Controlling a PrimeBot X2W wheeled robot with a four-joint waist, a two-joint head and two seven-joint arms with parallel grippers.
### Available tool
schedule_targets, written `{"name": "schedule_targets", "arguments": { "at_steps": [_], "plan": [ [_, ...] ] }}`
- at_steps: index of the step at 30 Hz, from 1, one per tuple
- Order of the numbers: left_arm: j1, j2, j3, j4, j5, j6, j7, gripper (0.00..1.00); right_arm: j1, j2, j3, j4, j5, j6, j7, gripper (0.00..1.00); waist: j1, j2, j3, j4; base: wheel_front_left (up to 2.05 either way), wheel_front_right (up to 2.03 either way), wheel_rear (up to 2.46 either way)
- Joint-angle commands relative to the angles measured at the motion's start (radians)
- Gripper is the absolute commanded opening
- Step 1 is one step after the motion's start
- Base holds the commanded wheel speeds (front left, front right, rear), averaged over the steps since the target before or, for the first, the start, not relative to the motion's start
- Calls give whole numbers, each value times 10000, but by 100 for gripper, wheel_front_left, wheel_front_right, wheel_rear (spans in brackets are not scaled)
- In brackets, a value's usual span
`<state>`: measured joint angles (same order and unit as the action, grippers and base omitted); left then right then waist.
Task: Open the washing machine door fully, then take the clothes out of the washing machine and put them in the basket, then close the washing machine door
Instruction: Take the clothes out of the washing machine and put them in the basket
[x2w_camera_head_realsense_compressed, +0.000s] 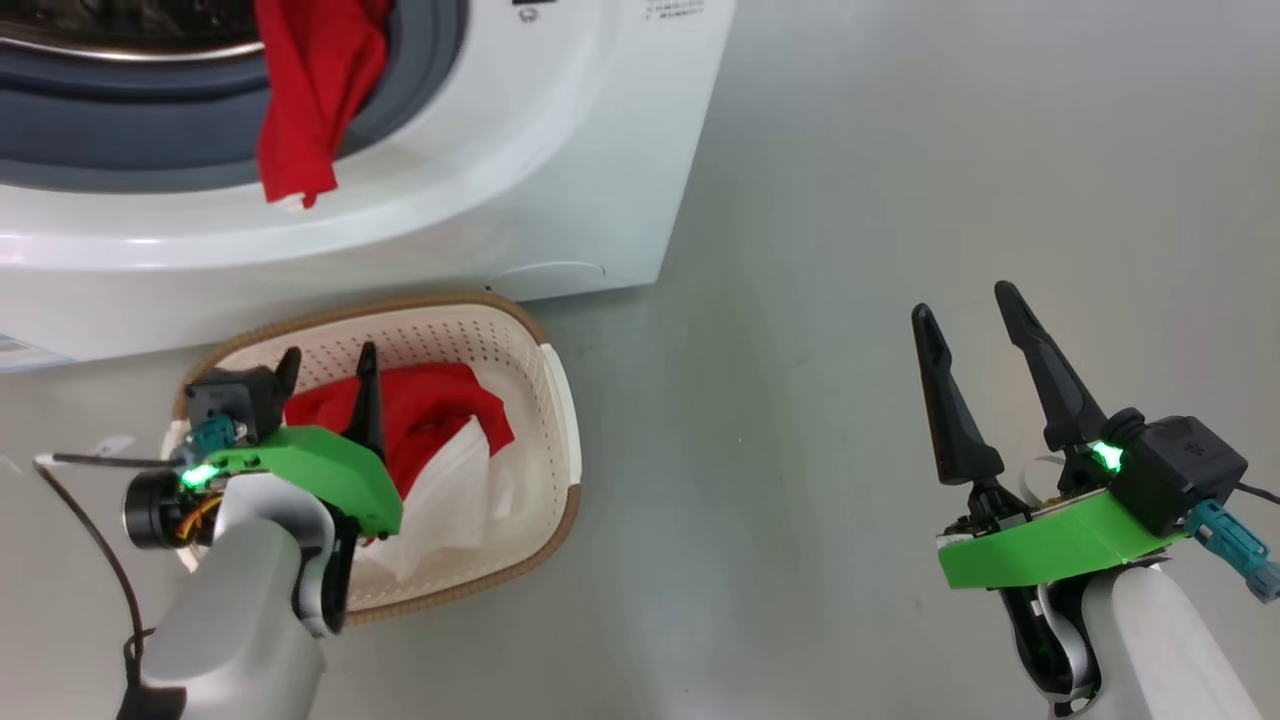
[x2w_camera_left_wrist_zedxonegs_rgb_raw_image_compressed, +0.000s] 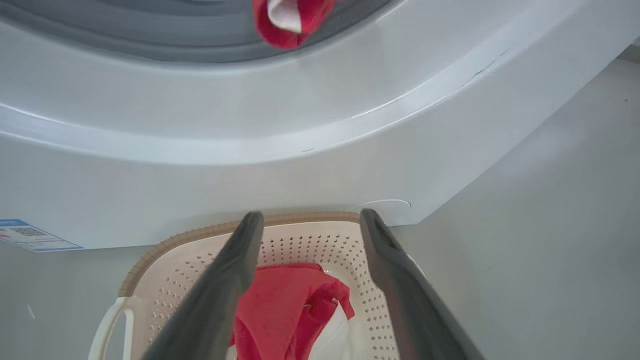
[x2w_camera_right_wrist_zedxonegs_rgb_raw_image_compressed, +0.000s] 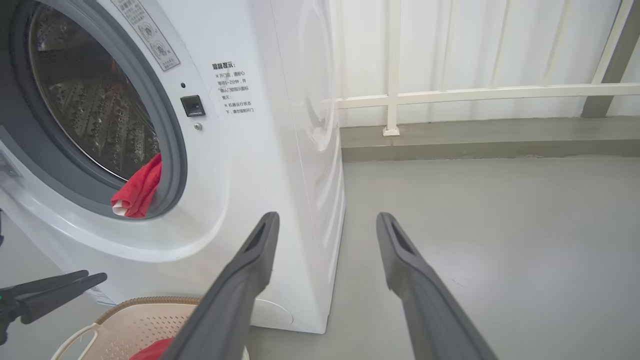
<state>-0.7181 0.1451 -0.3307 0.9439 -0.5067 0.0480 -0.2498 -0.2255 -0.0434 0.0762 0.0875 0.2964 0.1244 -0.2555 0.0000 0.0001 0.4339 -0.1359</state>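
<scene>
**Washing machine** (x2w_camera_head_realsense_compressed: 560, 150): a white front-loader on the grey floor (x2w_camera_head_realsense_compressed: 900, 150). The drum opening is exposed. A grey rubber ring (x2w_camera_right_wrist_zedxonegs_rgb_raw_image_compressed: 174, 150) surrounds the perforated steel drum (x2w_camera_right_wrist_zedxonegs_rgb_raw_image_compressed: 90, 115).

**Markings:**
- A printed Chinese notice (x2w_camera_right_wrist_zedxonegs_rgb_raw_image_compressed: 232, 87) to the right of the opening is headed 温馨提示. The lines beneath it are too small to read.
- A black latch socket (x2w_camera_right_wrist_zedxonegs_rgb_raw_image_compressed: 192, 105) sits just beside the notice.
- A pictogram label (x2w_camera_right_wrist_zedxonegs_rgb_raw_image_compressed: 145, 30) lies along the upper rim and is not legible.
- A blue-and-white sticker (x2w_camera_left_wrist_zedxonegs_rgb_raw_image_compressed: 30, 234) low on the front panel carries a QR-type code. Its text is not legible.

**Clothes:**
- One red garment (x2w_camera_head_realsense_compressed: 310, 90) hangs out of the drum over the rubber ring, with white showing at its lower end.
- A red-and-white garment (x2w_camera_head_realsense_compressed: 440, 410) lies inside the basket (x2w_camera_head_realsense_compressed: 450, 335).

**Basket:** cream perforated plastic with a brown woven-look rim. It stands on the floor close against the base of the machine.

**Left gripper** (x2w_camera_head_realsense_compressed: 328, 385): positioned above the basket with its fingers spread wide. Nothing is between them. In the left wrist view the red-and-white garment lies below the fingers.

**Right gripper** (x2w_camera_head_realsense_compressed: 962, 305): well apart to the right, over bare floor. Its fingers are spread and empty.

**Background:** a white railing (x2w_camera_right_wrist_zedxonegs_rgb_raw_image_compressed: 450, 92) stands beyond the machine.
</scene>
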Motion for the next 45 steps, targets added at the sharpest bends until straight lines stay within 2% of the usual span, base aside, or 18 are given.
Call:
{"name": "schedule_targets", "arguments": {
  "at_steps": [1,5,15,27,33,45],
  "plan": [
    [298,357,384,-480,125,162,-118,100,204,-68,149,-177,-103,63,-63,100,0,-1,-322,164,0,0,0],
    [1003,288,751,-1710,469,395,-119,100,332,-68,138,-93,-112,63,-63,100,0,-1,-755,252,0,0,0],
    [2831,34,1471,-4296,1129,596,-119,100,810,-68,27,82,-209,63,-63,100,0,-1,-1865,356,0,0,0],
    [4665,-36,2045,-7170,2165,724,-120,100,1505,-68,-415,-64,-619,63,-63,100,0,-1,-2711,405,0,0,0],
    [5435,1,2084,-8074,2451,865,-120,100,1825,-68,-723,-262,-881,63,-63,100,0,-1,-2976,397,0,0,0],
    [6748,13,2139,-9227,2259,1200,267,100,2419,-68,-1030,-687,-914,63,-63,100,0,-1,-3278,279,0,0,0]
  ]
}}
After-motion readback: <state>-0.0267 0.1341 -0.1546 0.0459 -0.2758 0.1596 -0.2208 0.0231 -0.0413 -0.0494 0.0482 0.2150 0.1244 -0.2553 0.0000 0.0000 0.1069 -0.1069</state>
